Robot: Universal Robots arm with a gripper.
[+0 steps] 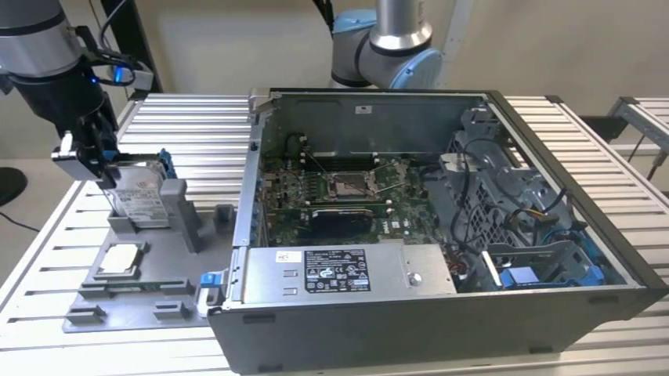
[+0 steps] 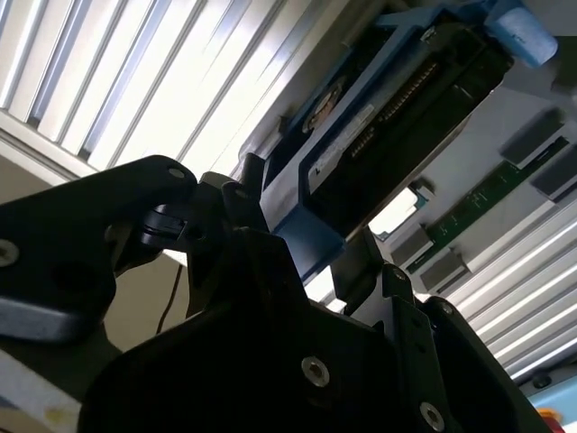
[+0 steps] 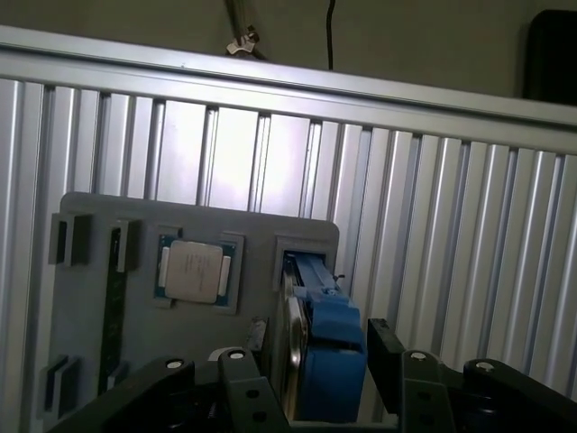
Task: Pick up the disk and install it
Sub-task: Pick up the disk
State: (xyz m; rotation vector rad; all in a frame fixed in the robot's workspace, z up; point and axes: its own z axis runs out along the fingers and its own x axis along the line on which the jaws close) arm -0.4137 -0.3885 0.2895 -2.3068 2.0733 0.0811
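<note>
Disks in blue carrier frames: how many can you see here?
1. The disk stands upright in a holder on the grey tray, between the gripper's open jaws. The computer case's drive bays may hide others.

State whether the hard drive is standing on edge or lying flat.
Standing on edge: in the exterior view the hard drive rises upright from a slot in the grey fixture, its label face vertical.

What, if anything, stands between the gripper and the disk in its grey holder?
Nothing visible does. The gripper sits over the top edge of the disk, one finger on each side of its blue carrier frame, with small gaps showing in the first wrist view. The disk stands upright in its grey holder.
</note>
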